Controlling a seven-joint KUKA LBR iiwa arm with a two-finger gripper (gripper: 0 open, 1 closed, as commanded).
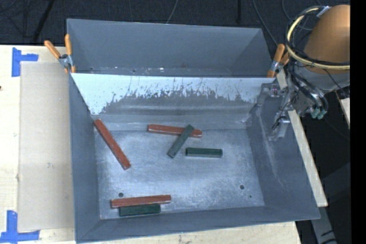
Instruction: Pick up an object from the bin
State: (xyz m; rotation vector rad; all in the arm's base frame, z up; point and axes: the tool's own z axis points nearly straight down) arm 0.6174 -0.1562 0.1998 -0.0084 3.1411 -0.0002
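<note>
My gripper (278, 122) hangs over the bin's right wall, well above the floor and with nothing visible in it. Nearest to it, left of it on the floor, lies a dark green bar (203, 152). A second dark green bar (180, 141) lies at a slant beside that one, its upper end resting across a red-brown bar (166, 130) in the middle of the bin.
A long red-brown bar (111, 144) lies slanted along the left side of the floor. Near the front wall a red-brown bar (140, 200) and a dark green bar (139, 210) lie side by side. The arm with its orange dome stands outside the bin's right rim.
</note>
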